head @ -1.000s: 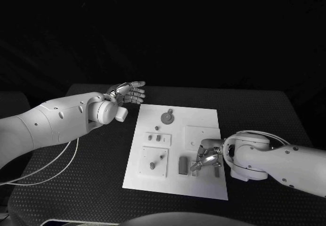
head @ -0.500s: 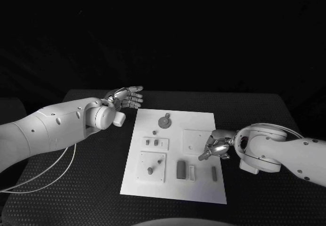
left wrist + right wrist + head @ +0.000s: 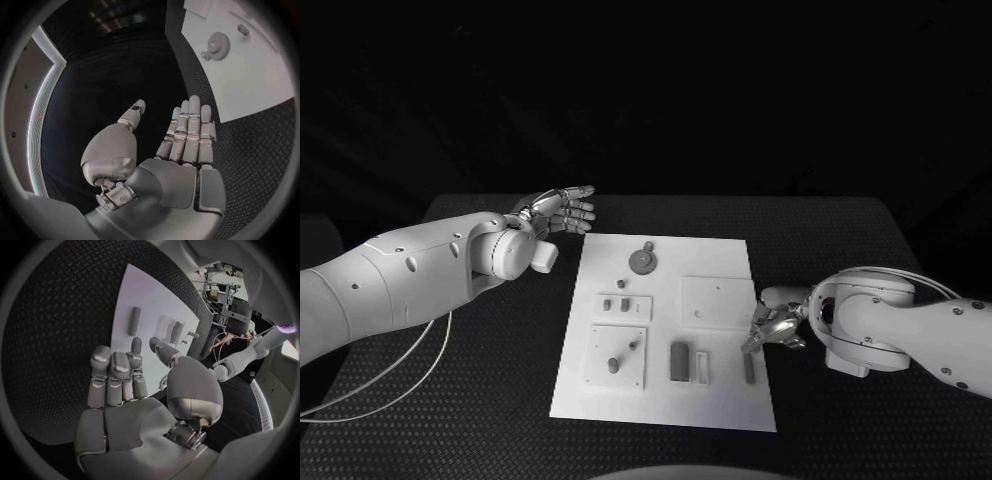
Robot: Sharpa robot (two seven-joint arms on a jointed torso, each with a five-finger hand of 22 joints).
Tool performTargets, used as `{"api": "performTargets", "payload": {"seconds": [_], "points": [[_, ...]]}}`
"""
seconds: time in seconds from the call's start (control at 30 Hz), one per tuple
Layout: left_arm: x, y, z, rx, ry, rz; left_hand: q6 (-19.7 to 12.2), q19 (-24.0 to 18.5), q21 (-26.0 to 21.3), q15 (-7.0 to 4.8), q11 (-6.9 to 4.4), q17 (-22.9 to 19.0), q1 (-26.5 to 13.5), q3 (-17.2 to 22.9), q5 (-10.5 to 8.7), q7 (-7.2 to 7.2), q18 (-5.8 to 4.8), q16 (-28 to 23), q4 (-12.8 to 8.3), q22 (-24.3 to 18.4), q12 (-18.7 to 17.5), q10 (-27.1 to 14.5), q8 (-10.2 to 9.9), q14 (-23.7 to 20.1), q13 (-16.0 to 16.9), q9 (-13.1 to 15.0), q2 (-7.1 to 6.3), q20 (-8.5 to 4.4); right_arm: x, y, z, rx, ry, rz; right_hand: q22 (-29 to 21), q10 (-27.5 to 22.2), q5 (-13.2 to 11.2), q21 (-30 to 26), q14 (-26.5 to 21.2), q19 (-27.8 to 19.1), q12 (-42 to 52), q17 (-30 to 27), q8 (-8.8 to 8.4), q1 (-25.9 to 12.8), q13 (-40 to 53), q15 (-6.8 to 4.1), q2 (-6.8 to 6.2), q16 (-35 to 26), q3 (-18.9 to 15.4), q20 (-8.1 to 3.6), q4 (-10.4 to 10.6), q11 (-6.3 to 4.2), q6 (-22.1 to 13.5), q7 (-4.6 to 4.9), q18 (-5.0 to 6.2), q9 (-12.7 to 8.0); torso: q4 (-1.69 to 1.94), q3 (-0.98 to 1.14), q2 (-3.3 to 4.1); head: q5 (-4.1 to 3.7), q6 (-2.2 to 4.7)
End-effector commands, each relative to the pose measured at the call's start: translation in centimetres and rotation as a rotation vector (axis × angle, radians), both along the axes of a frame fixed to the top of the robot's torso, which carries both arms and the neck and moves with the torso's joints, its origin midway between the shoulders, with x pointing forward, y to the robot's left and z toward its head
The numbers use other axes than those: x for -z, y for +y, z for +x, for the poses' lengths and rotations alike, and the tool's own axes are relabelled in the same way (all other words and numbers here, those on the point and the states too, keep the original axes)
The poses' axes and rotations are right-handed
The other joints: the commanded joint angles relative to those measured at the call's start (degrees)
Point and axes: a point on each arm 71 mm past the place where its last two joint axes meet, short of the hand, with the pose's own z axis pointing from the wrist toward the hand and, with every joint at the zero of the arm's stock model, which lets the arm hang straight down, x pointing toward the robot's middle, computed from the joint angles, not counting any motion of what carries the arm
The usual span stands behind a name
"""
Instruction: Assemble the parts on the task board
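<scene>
- Now, the right hand (image 3: 773,327) hovers empty, fingers loosely apart, at the task board's (image 3: 720,250) right edge, beside a slim bar part (image 3: 750,368) – a careless reach could nudge that bar off the edge.
- The left hand (image 3: 560,209) waits open, off the board's far-left corner.
- The board lies mid-table: white, flat, carrying a round gear part (image 3: 642,261) and small pegs.
</scene>
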Motion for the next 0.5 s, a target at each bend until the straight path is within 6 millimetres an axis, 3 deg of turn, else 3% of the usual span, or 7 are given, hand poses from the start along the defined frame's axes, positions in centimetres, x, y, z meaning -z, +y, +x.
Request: {"api": "performTargets", "payload": {"seconds": [0.03,0.5], "points": [[-0.1,-0.3,0.0,0.021,-0.008,-0.005,-0.24,-0.34,-0.33,0.03,-0.17,0.08,-0.62,0.24,-0.32,0.03,0.61,-0.32,0.12,0.09,0.39,-0.27,0.20,-0.23,-0.09,-0.09,0.09,-0.07,0.7,-0.2,-0.5,-0.026,0.031,-0.062,0.04,-0.10,-0.33,-0.02,0.02,-0.40,-0.39,0.08,-0.20,-0.74,0.09,0.39,0.01,-0.16,-0.08,0.11,0.45,0.30,-0.77,0.22,0.94,0.12,-0.01,-0.09,-0.04,-0.20,-0.04],[-0.1,-0.3,0.0,0.022,-0.007,-0.006,-0.22,-0.35,-0.34,0.04,-0.18,0.12,-0.65,0.24,-0.34,0.02,0.61,-0.34,0.13,0.11,0.40,-0.26,0.23,-0.23,-0.09,-0.10,0.10,-0.07,3.0,-0.3,-1.6,-0.041,0.060,-0.119,0.18,-0.14,-0.33,0.16,-0.01,-0.72,-0.44,0.22,-0.24,-2.63,0.14,0.69,-0.25,-0.08,-0.90,0.47,1.49,0.33,-0.77,0.24,0.94,0.47,0.14,-0.15,0.03,-0.46,-0.25]]}}
